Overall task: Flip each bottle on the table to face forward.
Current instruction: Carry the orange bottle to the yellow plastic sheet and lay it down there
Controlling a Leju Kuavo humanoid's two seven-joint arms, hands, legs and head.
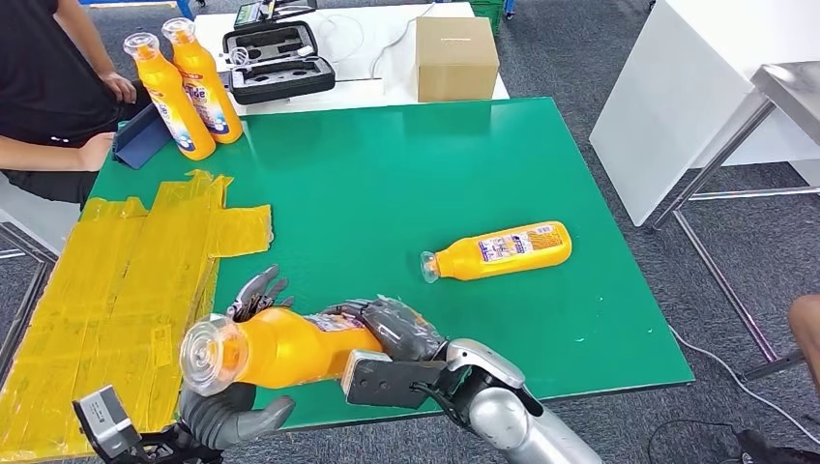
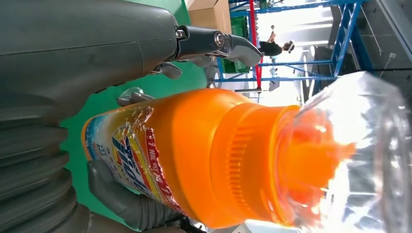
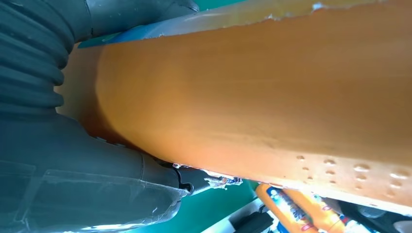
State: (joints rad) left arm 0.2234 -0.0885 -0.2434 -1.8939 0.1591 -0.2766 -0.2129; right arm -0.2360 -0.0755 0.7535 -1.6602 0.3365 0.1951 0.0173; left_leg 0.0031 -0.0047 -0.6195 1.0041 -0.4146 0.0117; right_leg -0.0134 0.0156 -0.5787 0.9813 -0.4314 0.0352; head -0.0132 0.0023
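From the head view, a green desk [image 1: 406, 193] fills the middle of the scene. Near its front edge, the right robot hand holds one orange bottle [image 1: 280, 346] lying on its side, its clear cap pointing toward the camera and left. The left hand [image 1: 232, 411] is open below the neck end, with fingers showing above the bottle too. The right hand [image 1: 396, 327] wraps around the bottle's base end. A second orange bottle [image 1: 498, 251] lies flat on the desk to the right, well apart from the hands, label up, cap pointing left. Two more orange bottles [image 1: 184, 87] stand upright together at the far left corner. A patch of yellow tape [image 1: 126, 280] covers the left part of the desk. A person's arms [image 1: 58, 116] rest at the far left corner. Beyond the desk sit a cardboard box [image 1: 456, 58] and an open black case [image 1: 278, 60].

From the left wrist view, the held bottle [image 2: 209, 155] is very close, with its printed label and ribbed orange collar under the clear cap. A grey thumb [image 2: 126, 204] presses against the label side, and darker fingers [image 2: 214, 43] reach over the opposite side.

From the right wrist view, the bottle's smooth orange body [image 3: 252, 97] crosses the frame, pressed against the right hand [image 3: 87, 179], whose grey thumb grips its side.
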